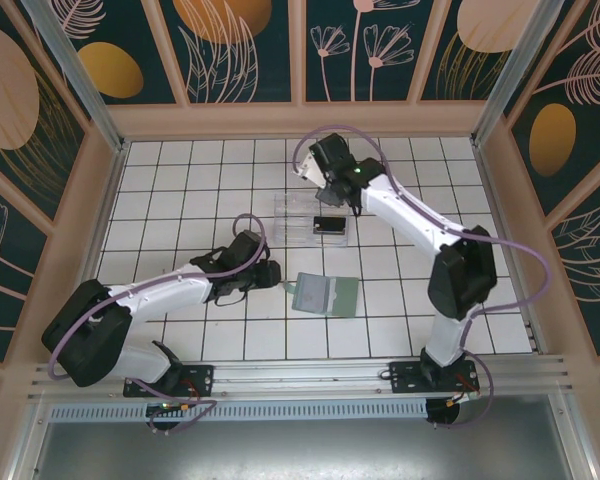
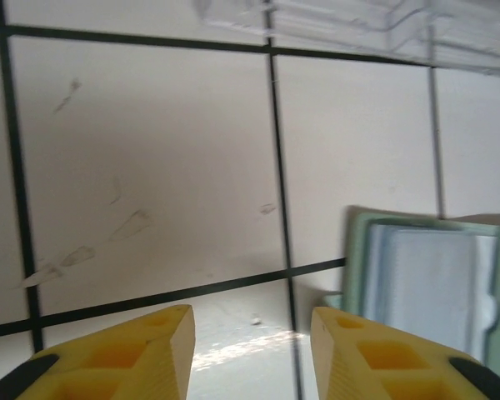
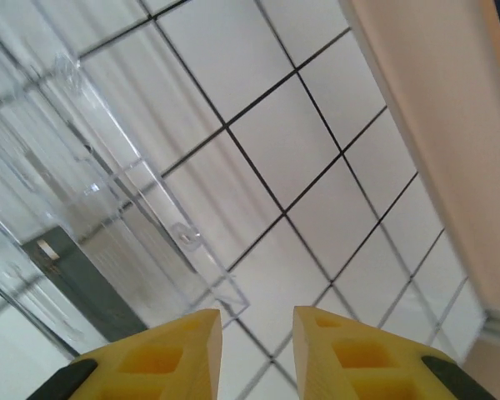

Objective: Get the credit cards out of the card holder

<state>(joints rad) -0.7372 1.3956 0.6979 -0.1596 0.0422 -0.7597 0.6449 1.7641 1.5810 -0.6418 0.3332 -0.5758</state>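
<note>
The card holder point(image 1: 325, 294) lies open and flat on the tiled floor, grey-green outside and blue-grey inside. In the left wrist view the card holder point(image 2: 433, 283) is at the lower right. My left gripper point(image 1: 277, 277) hovers just left of it, open, and between its yellow fingers point(image 2: 252, 321) I see bare tile. A black credit card point(image 1: 329, 226) rests inside the clear tray point(image 1: 298, 212). My right gripper point(image 1: 318, 178) is over the tray's far edge. It stands open point(image 3: 257, 321) and empty, with the dark card point(image 3: 75, 283) visible through the tray wall point(image 3: 150, 208).
The tray's clear edge point(image 2: 358, 25) runs along the top of the left wrist view. A beige wall base point(image 3: 450, 125) borders the tiles beyond the right gripper. White tiled floor point(image 1: 180, 180) surrounds the objects, framed by wooden walls.
</note>
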